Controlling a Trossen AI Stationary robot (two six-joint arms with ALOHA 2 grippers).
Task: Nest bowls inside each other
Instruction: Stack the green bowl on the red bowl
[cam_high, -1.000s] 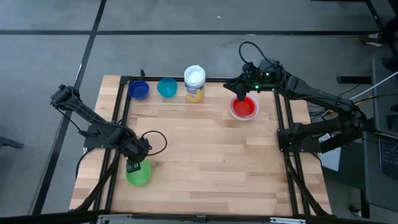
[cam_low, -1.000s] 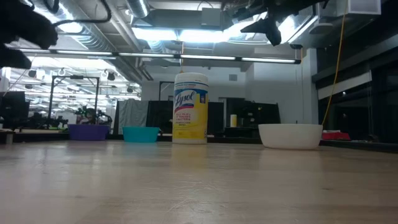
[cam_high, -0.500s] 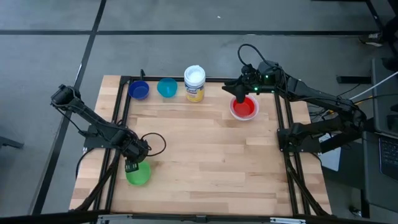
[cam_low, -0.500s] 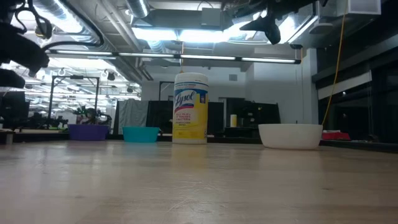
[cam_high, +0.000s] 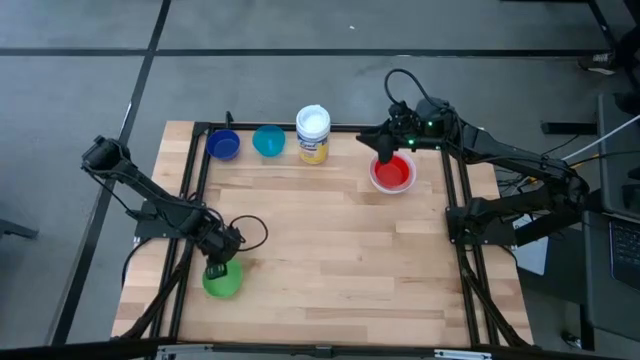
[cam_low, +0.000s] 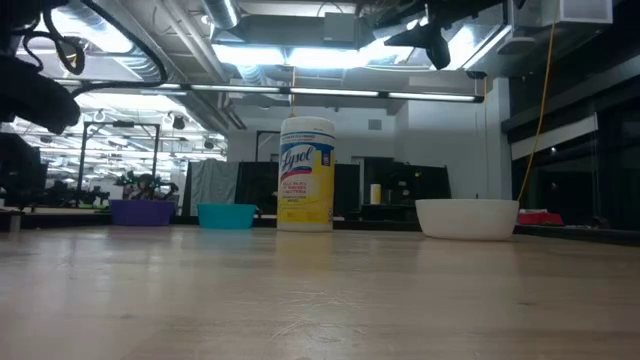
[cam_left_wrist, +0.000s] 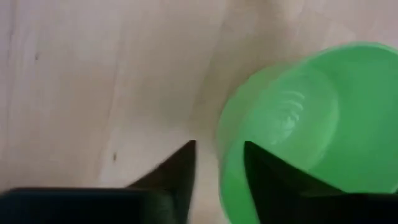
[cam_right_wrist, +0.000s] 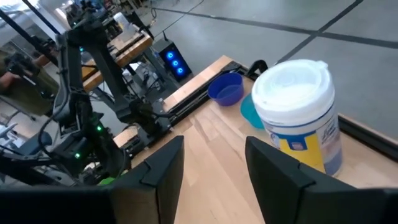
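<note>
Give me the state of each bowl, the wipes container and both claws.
green bowl: upright, alone, rim between left claw's fingers
red bowl: nested in white bowl
dark blue bowl: upright, un-nested
teal bowl: upright, un-nested
wipes container: upright, lidded
left claw: closing
right claw: open, empty

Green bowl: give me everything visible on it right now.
The green bowl is a small round bowl, plastic by its look, glossy bright green, upright and empty, with faint concentric rings in its base. It sits alone on the wooden table near the front left corner, far from the other bowls. The left claw is at its rim, one finger inside the bowl and the other outside the wall; whether they press it yet is unclear.
</note>
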